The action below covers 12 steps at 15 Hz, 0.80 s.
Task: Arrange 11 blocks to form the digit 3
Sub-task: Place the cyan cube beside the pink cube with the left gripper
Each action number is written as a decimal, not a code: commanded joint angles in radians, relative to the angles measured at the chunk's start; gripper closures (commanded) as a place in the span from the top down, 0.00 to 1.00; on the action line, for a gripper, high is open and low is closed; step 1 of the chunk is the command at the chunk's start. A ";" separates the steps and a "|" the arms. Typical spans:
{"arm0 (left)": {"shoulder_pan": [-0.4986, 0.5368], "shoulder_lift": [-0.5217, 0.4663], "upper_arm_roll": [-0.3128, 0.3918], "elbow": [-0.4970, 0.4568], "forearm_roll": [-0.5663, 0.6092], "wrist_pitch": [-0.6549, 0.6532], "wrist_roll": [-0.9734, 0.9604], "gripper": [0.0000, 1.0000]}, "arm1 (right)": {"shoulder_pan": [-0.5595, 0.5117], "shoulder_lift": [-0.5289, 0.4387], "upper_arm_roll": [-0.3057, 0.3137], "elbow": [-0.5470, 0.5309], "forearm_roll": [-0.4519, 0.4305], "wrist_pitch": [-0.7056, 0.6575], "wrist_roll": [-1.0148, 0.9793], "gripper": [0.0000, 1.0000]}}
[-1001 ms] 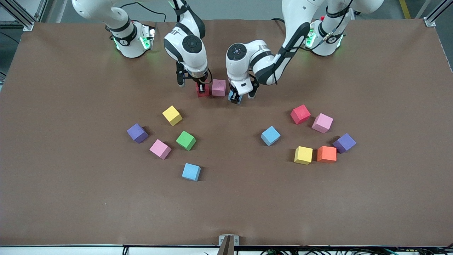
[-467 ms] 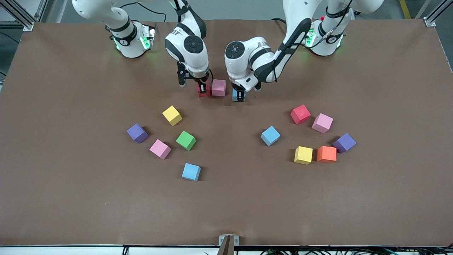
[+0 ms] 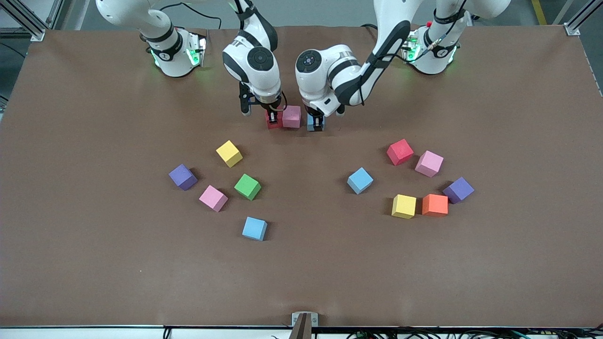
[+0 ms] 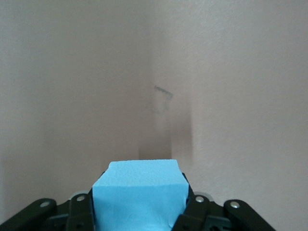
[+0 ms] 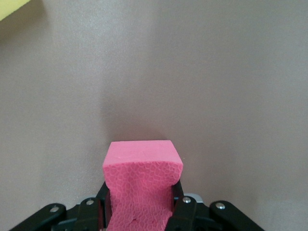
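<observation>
- No readable labels/writing.
- Right gripper [image 3: 273, 118]: fingers clamped on red cube [image 5: 141, 185], low, beside pink cube [image 3: 291, 116] on tabletop [image 3: 94, 263].
- Left gripper [image 3: 316, 123]: fingers gripping light blue cube [image 4: 139, 197], by pink cube's other face.
- Other matte foam cubes scattered nearer front camera.

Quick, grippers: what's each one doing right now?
Left gripper: shut on a blue block, beside the pink block.
Right gripper: shut on a red block.
</observation>
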 commanded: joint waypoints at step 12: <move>-0.052 0.065 0.002 0.058 0.004 -0.009 -0.151 0.51 | 0.024 0.056 -0.003 0.043 0.021 0.016 0.007 0.01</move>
